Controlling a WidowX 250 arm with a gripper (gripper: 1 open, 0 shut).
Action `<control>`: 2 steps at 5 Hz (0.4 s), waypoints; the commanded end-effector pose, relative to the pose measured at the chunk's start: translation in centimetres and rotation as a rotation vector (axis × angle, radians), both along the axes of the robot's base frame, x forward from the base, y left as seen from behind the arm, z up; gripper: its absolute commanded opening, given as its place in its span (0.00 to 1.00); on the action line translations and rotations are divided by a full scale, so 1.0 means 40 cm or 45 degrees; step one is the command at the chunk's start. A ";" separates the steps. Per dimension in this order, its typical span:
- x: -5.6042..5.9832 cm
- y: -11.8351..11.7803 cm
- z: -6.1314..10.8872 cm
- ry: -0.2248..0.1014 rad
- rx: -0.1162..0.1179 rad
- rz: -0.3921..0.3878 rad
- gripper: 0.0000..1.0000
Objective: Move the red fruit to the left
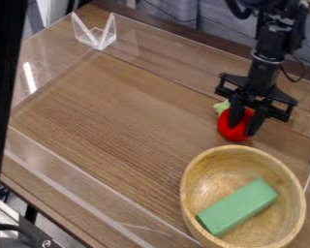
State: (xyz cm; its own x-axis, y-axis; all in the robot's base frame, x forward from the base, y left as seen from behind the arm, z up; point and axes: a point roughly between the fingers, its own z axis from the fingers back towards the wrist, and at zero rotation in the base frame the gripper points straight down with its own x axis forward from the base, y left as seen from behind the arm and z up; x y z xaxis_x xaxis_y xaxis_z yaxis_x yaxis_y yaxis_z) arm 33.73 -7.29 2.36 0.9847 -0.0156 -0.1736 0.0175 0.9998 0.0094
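The red fruit (231,127), small and round with a bit of green leaf at its upper left, rests on the wooden table at the right, just above the bowl. My gripper (248,121) points straight down over it, and its black fingers have drawn together around the fruit's upper right part. Only the fruit's left and lower side shows past the fingers.
A wooden bowl (197,175) holding a green rectangular block (238,207) sits at the lower right, close below the fruit. A clear plastic stand (96,32) is at the far left corner. Clear walls edge the wooden table (119,107).
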 end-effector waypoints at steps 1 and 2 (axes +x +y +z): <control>0.016 0.066 0.076 -0.067 -0.010 -0.002 0.00; 0.020 0.112 0.128 -0.124 -0.018 0.070 0.00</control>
